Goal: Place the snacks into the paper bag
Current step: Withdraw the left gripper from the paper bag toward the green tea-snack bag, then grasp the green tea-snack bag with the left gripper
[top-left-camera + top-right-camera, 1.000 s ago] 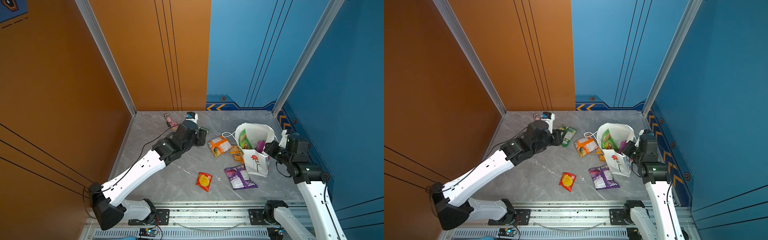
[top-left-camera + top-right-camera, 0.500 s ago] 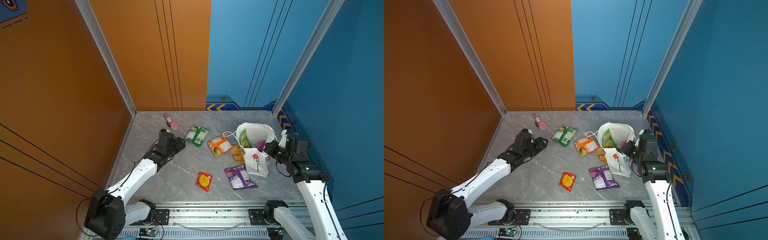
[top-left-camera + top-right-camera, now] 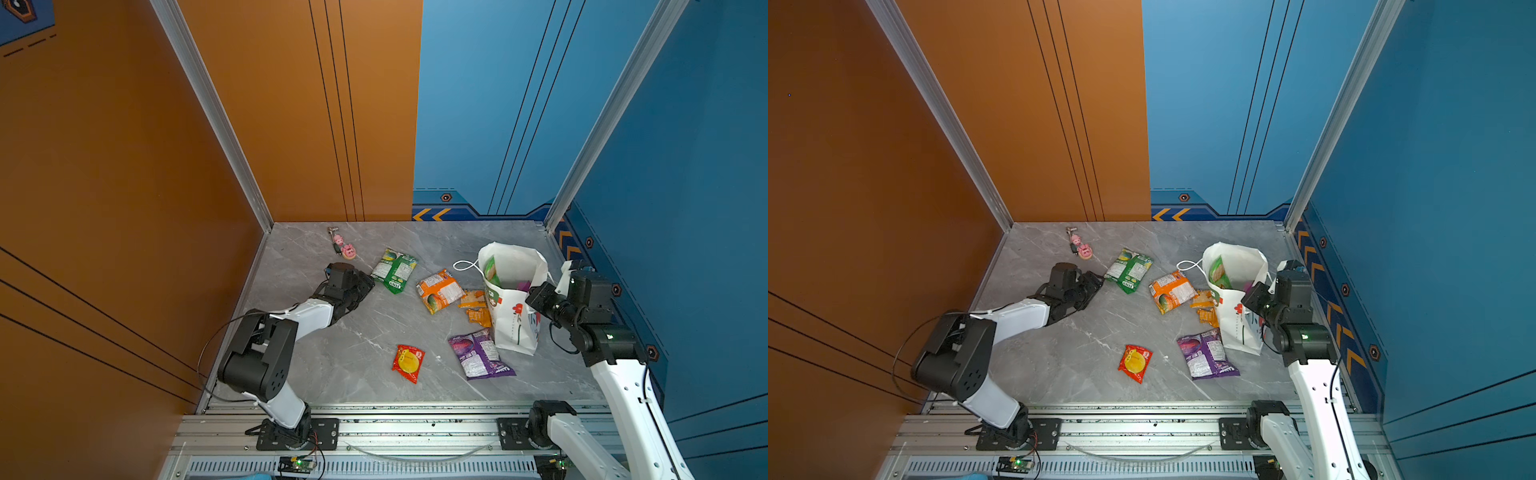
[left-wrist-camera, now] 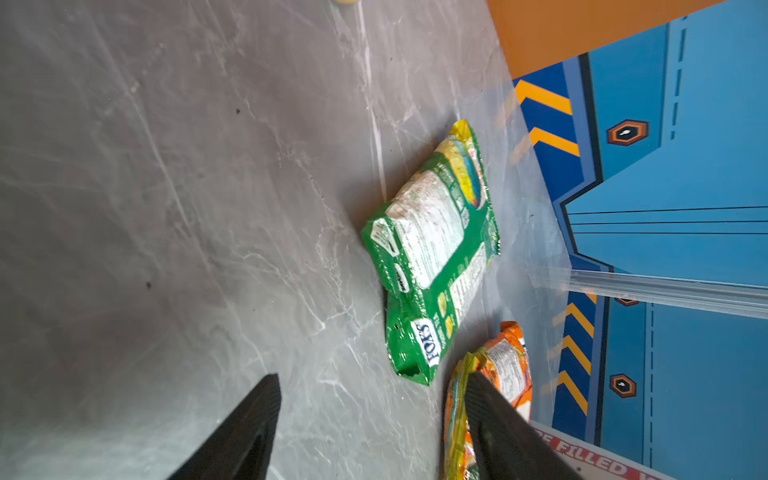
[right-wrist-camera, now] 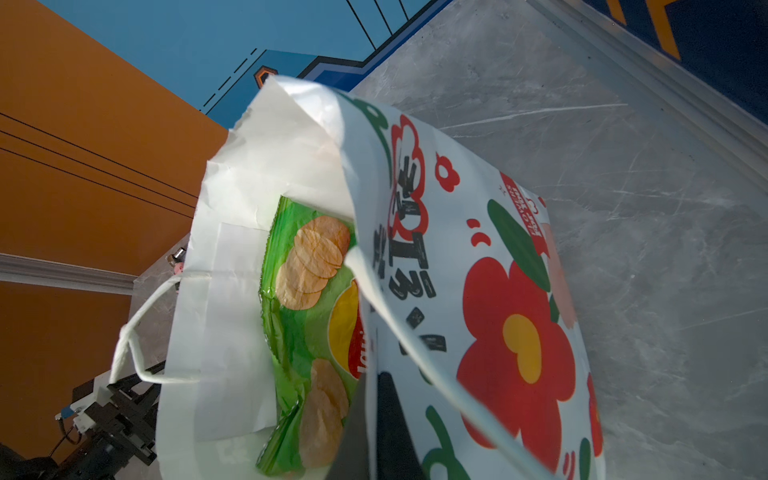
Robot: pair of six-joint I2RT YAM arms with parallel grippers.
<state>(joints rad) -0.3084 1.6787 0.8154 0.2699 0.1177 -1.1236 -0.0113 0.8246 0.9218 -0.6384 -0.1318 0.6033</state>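
Currently left gripper [image 4: 372,382] has its jaws apart with nothing between them, low over the bench [image 3: 316,374] just beside the green packet [image 3: 394,270], which lies flat mid-bench toward the far edge. Right gripper [image 3: 533,296] is clamped on the rim of the paper bag [image 3: 515,328], which stands by the right edge; green chip bag [image 5: 311,316] already inside. Loose on the bench: orange packet [image 3: 438,291], small orange sachets [image 3: 476,309], purple packet [image 3: 480,353], and red-yellow packet [image 3: 408,362] nearest the front edge. Packets look light, crinkly, slick and air-puffed, so likely best pinched at a crimped end seam, not the pillowy middle. Bag paper is thin and would probably tip if knocked.
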